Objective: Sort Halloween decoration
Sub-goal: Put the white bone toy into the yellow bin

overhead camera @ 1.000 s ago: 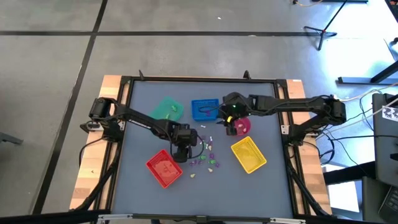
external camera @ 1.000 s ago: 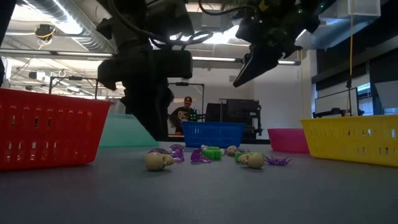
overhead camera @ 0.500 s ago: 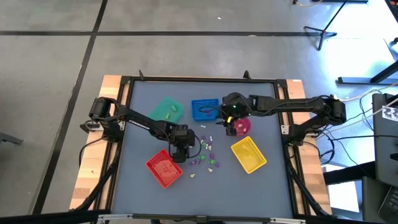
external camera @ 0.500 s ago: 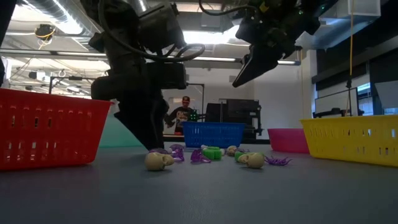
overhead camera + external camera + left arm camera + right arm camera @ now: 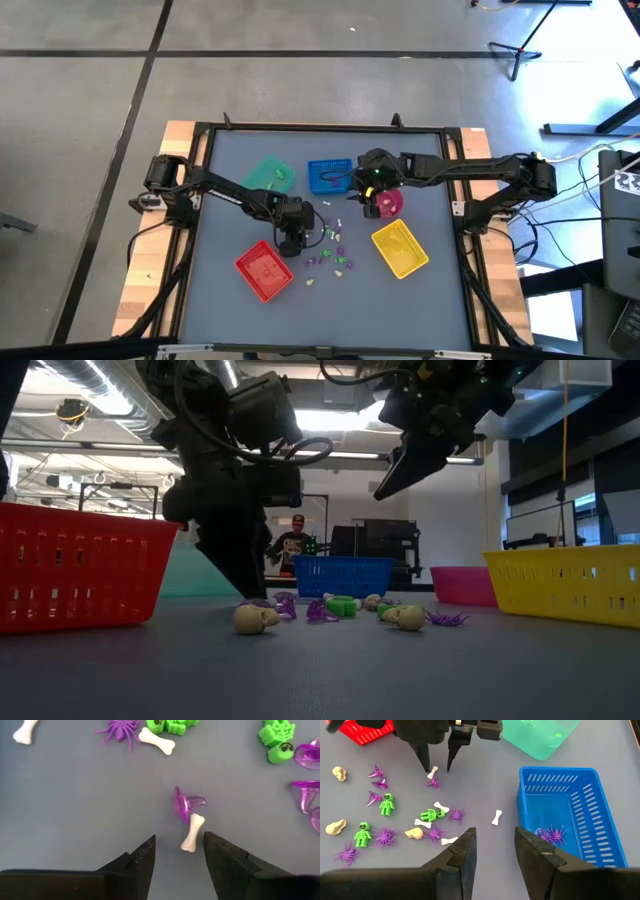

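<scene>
The Halloween decoration lies scattered on the grey table: white bones, purple spiders and hats, green figures, pale skulls. My left gripper points down at the table, open. A small white bone lies flat between its fingertips, close to one finger; I cannot see that it touches. A purple witch hat lies just beyond the bone. My right gripper hangs open and empty above the table, next to the blue tray.
A red tray stands at the near left, a green tray at the far left and a yellow tray at the near right. A pink bowl sits beside my right gripper. Purple spiders lie in the blue tray.
My left gripper has come down a little toward the table over the bone at the left edge of the scattered trinkets. The trinkets lie where they were.
</scene>
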